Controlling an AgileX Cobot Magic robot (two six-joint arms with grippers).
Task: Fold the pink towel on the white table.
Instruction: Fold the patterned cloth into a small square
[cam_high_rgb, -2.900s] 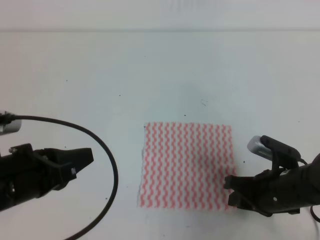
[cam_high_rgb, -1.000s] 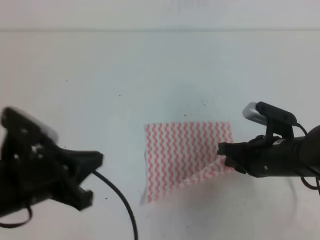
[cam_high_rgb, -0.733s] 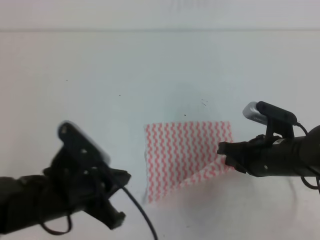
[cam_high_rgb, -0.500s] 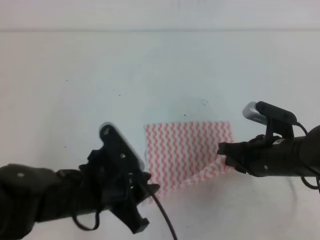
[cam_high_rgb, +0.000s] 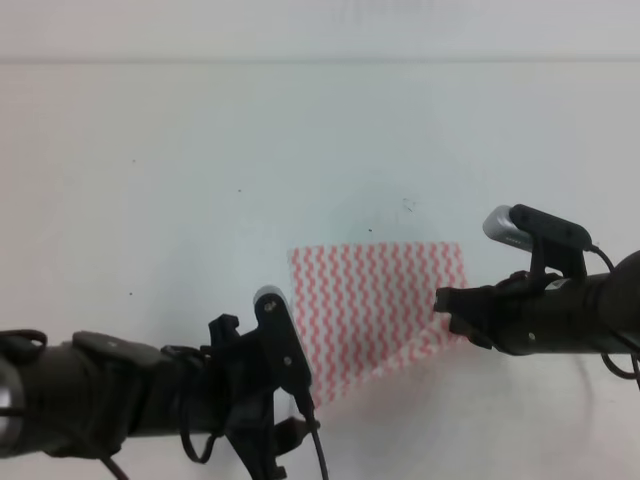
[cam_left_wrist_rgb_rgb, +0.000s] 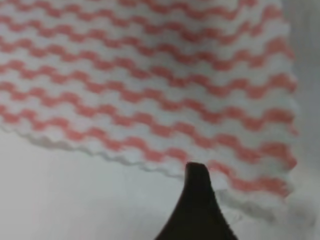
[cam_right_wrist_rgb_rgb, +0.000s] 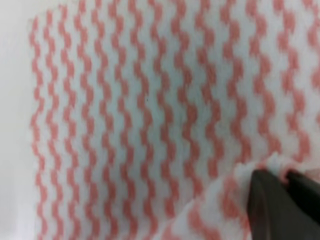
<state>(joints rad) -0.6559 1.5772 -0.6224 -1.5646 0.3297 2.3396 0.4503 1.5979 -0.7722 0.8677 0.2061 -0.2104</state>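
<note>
On the large plain white table (cam_high_rgb: 150, 150) the thin soft towel with pink and white wavy stripes (cam_high_rgb: 370, 300) lies with its near right corner lifted, pinched between the closed fingers of the black right gripper (cam_high_rgb: 447, 307), while for the black left gripper (cam_high_rgb: 296, 420), at the near left corner, I cannot tell if it is closed.

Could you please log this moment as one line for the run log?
right gripper: shut on pink towel corner, lifted | left gripper: at near-left corner, grip unclear | white table
</note>
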